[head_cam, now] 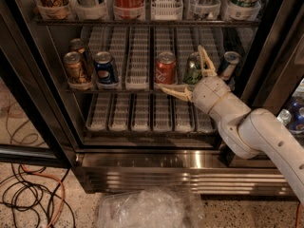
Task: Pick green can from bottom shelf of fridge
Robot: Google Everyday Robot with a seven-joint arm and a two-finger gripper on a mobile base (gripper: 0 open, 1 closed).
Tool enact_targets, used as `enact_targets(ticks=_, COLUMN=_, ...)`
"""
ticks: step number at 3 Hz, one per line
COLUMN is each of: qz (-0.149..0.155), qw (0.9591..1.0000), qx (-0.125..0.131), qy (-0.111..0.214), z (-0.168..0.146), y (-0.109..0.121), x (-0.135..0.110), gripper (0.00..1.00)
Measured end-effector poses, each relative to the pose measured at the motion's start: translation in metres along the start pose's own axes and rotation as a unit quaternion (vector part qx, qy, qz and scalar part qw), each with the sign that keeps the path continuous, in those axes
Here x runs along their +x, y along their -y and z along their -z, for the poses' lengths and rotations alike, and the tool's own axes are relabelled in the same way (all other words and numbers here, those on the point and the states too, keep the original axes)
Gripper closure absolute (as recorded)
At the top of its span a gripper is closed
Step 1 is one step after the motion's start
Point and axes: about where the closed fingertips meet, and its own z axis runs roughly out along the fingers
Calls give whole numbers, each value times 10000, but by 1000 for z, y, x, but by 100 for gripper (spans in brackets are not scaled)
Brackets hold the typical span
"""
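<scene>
In the fridge [190, 161], the gripper [181, 68] holds its 2 fingers [175, 92] apart around the green can [192, 70]; centre them clear of the red can [166, 68], then close.

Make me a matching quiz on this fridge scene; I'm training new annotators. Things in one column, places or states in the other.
1 green can
2 red can
3 blue can
4 hand

A beside the gold can
B open, reaching into the fridge
C between the hand's fingers
D just left of the green can

Pairs: 1-C, 2-D, 3-A, 4-B.
</scene>
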Motion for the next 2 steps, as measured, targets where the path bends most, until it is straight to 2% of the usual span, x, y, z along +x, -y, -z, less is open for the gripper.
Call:
enact_targets(ticks=1, qz=252, qw=9996, qx=-107, qy=-42, z=-8, y=7, x=4, gripper=5)
enact_targets(ticks=2, qz=1037, qw=9936, qx=157, qy=-425, z=-6, y=51, x=15, gripper=0)
